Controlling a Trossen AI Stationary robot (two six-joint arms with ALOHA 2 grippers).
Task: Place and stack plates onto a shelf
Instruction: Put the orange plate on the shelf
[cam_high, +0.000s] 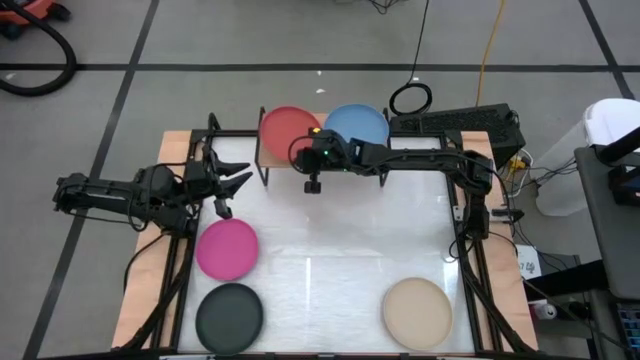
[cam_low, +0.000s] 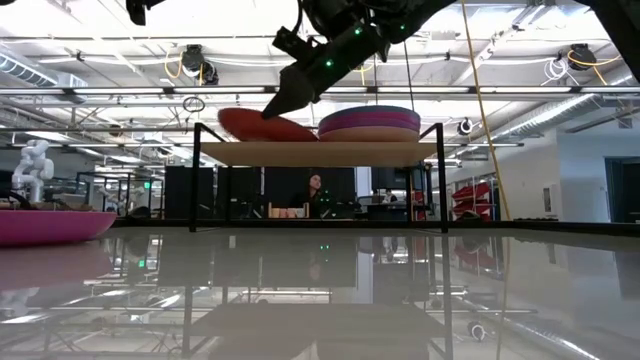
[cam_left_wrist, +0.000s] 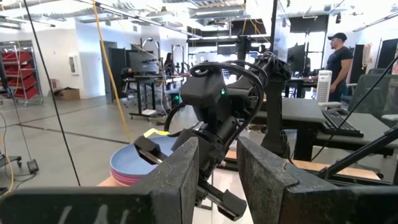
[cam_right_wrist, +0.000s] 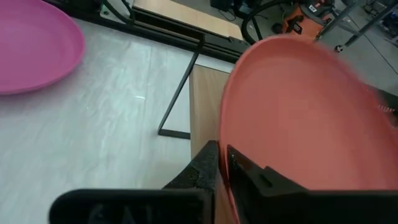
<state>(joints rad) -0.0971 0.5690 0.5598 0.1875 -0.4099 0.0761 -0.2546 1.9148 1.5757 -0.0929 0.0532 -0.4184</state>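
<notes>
The red plate (cam_high: 285, 128) lies tilted on the left half of the light-wood shelf (cam_low: 320, 152), and it fills the right half of the right wrist view (cam_right_wrist: 311, 118). My right gripper (cam_high: 303, 152) is shut on its rim. On the shelf's right half stands a stack of plates with the blue plate (cam_high: 357, 124) on top; purple and pink rims show beneath it (cam_low: 368, 122). A magenta plate (cam_high: 226, 248), a black plate (cam_high: 229, 317) and a beige plate (cam_high: 417, 312) lie on the table. My left gripper (cam_high: 228, 186) is open and empty at the table's left side. My right gripper pinches the red plate's rim (cam_right_wrist: 225, 140) between its two fingers, on the plate's near right side. The fingers come from the table's right, slanting down. The plate is tilted, its left side raised (cam_low: 228, 112) and its lower part on the shelf board.
The shelf stands on thin black legs (cam_low: 195, 180) at the table's far edge. Black frame rails run along the table's left (cam_high: 175, 270) and right (cam_high: 480, 280) sides. A person sits in the room behind the shelf (cam_low: 315, 190).
</notes>
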